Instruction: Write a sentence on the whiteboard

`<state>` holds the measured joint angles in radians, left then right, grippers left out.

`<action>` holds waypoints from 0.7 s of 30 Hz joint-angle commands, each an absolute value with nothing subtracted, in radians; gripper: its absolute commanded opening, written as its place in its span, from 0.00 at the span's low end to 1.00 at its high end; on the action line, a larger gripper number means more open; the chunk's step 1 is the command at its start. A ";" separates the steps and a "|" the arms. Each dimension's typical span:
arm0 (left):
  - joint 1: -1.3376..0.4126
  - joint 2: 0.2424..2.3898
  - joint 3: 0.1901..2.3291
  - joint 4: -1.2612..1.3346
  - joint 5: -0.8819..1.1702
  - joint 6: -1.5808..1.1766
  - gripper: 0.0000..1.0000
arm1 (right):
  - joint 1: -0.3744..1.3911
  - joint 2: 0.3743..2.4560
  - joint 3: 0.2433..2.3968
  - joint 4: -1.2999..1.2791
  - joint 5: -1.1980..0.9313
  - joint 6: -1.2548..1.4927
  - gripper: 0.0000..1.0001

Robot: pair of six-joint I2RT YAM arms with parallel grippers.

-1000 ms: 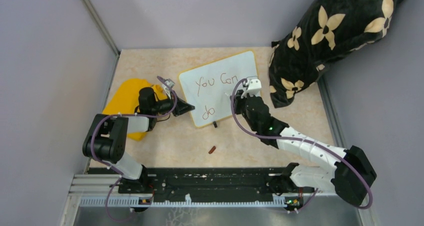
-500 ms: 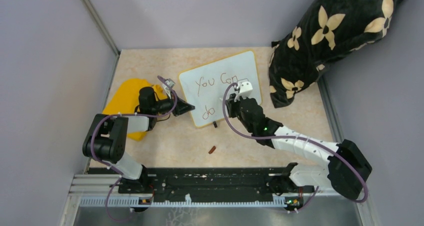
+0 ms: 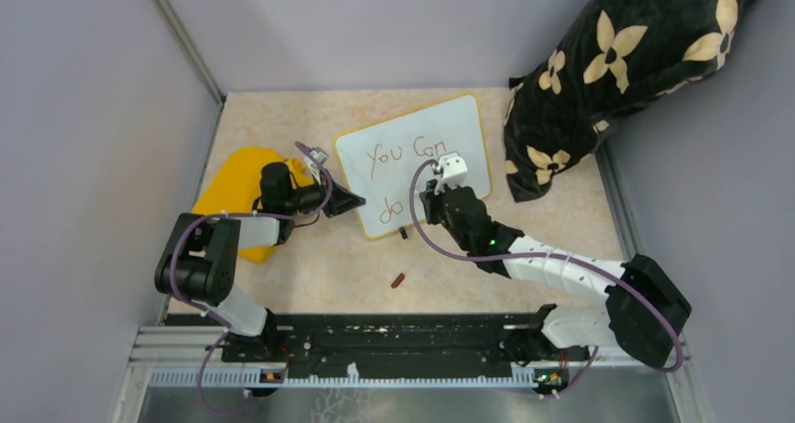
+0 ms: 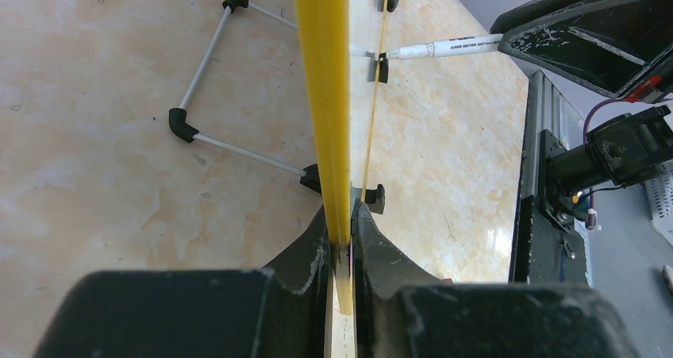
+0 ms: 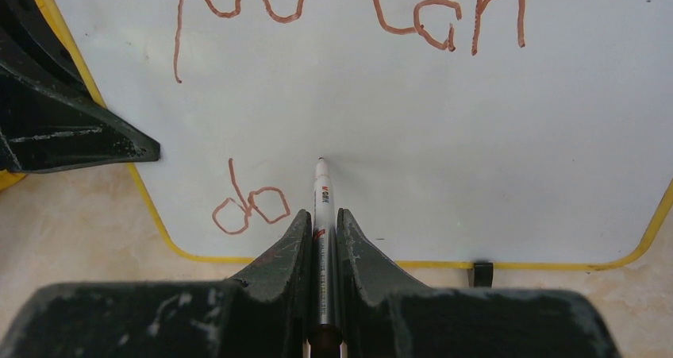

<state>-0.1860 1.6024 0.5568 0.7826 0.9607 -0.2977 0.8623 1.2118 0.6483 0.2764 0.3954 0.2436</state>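
Pinching the marker (image 5: 321, 215) between the right fingers (image 5: 279, 255), aimed its long axis far, tip at the whiteboard (image 5: 492, 136) just right of the word "do" (image 5: 248, 207). Clamped the whiteboard's left rim in the left fingers (image 4: 305, 247), propped on the surface (image 4: 119, 136).

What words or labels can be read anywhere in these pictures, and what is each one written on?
"You Can": top line of the handwriting on the whiteboard.
"do": second line, at the board's lower left in the right wrist view.
Marker in the right gripper: small print and a red mark on the barrel, too small to read.
No other text can be read.
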 commanded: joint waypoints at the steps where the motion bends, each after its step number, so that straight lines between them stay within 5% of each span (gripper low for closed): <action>1: -0.207 1.626 0.552 0.707 0.904 -0.212 0.00 | 0.873 1.219 0.657 0.319 0.413 0.239 0.00; 21: -0.207 1.625 0.552 0.705 0.902 -0.213 0.00 | 0.892 1.228 0.625 0.261 0.435 0.267 0.00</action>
<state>-0.1864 1.6024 0.5571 0.7822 0.9604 -0.2974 0.8776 1.2282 0.6334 0.2626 0.4065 0.2508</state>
